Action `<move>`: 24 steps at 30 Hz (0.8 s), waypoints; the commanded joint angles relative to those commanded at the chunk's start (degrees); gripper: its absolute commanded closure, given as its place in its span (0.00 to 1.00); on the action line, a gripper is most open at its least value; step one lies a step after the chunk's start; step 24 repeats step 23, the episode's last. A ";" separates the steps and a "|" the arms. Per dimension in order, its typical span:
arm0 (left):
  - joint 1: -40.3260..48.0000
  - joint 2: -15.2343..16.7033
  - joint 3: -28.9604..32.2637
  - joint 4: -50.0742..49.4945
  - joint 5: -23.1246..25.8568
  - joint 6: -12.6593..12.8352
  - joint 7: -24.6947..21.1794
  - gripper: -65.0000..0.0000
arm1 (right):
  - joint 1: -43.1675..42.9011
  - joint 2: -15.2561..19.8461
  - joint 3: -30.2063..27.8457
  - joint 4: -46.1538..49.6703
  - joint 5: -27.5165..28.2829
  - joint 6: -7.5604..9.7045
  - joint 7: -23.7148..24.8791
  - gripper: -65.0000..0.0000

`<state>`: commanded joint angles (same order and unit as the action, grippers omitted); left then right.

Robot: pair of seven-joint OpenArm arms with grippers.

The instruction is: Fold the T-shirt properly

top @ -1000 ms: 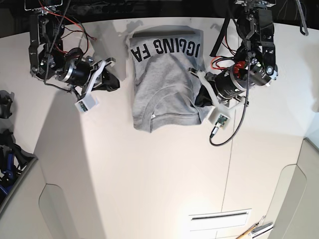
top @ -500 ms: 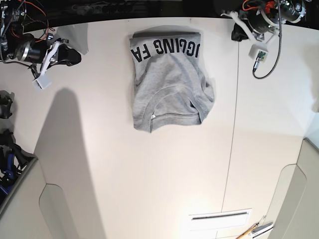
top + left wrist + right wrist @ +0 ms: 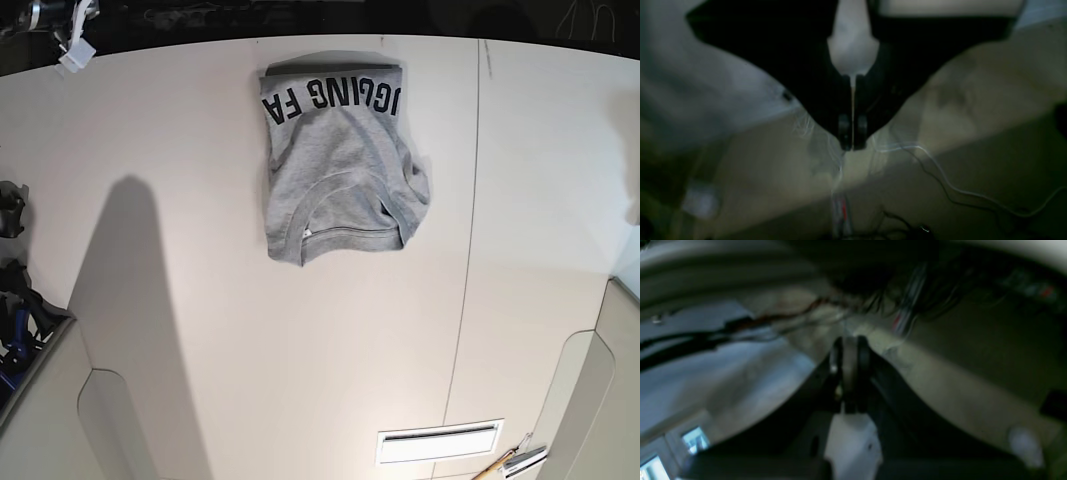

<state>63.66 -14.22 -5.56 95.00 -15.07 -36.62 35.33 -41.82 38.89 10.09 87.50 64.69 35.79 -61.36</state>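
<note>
The pale tabletop (image 3: 300,340) fills most of the base view, crossed by a thin seam running from its far edge toward the near side and marked by a broad soft shadow on the view's left. On it, near the far edge and a little left of the seam, lies the T-shirt (image 3: 335,165), a heather-grey bundle folded into a rough rectangle, with black block lettering along its far end and the ribbed neckline curving across its near end; its right side bulges out in a loose rumpled flap. Both arms are raised away from the cloth: only a small white part shows at the top left corner of the base view, well apart from the T-shirt, and nothing touches the garment. In the left wrist view the left hand (image 3: 852,140) appears as two dark fingers pressed almost together with only a thin bright slit between them, nothing held, blurred pale surroundings and loose cables behind it. In the right wrist view the right hand (image 3: 850,356) likewise shows its dark fingers brought together with nothing between them, against a dim, blurred background of wires. At the near right edge of the tabletop sit a narrow slotted white plate (image 3: 438,440) and a small pencil-like item (image 3: 510,463)
</note>
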 joint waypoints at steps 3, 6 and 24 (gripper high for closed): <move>-6.16 -0.57 7.74 -16.22 0.11 0.04 -1.31 0.98 | -0.76 0.02 -9.14 -7.19 -6.36 -0.22 5.90 1.00; -13.18 -0.59 14.51 -30.93 0.11 0.50 -3.23 0.98 | 1.09 0.00 -18.47 -15.08 -14.10 -1.07 15.54 1.00; -40.19 6.27 28.37 -57.13 -0.33 9.64 -13.51 0.97 | 27.41 -9.42 -31.76 -42.64 -30.21 -1.53 19.80 1.00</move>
